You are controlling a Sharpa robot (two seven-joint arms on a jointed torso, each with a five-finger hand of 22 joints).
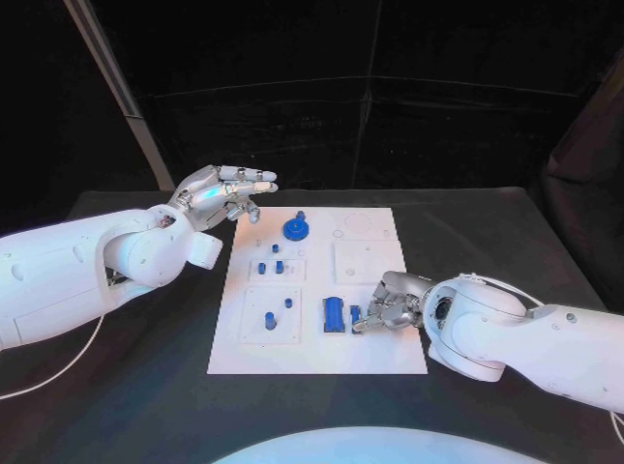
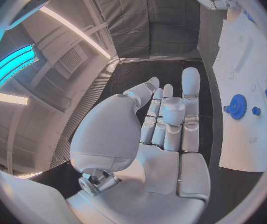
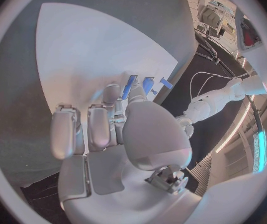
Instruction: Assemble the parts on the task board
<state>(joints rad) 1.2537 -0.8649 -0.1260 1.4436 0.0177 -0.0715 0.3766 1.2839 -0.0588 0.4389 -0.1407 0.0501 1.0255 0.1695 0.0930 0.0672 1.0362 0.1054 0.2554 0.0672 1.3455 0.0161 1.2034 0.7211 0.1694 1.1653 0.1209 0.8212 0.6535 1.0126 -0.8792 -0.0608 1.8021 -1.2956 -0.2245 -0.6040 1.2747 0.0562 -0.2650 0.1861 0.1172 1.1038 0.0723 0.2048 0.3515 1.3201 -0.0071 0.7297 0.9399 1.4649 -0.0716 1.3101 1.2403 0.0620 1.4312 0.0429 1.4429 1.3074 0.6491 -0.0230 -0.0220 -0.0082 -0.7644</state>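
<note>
White task board (image 1: 374,353) on black table (image 1: 535,232)

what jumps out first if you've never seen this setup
The white board in the middle of the black table, dotted with small blue parts, a blue gear near its far edge. The left hand hangs at the board's far left corner, holding nothing; the right hand rests at the right edge beside a blue block.
</note>
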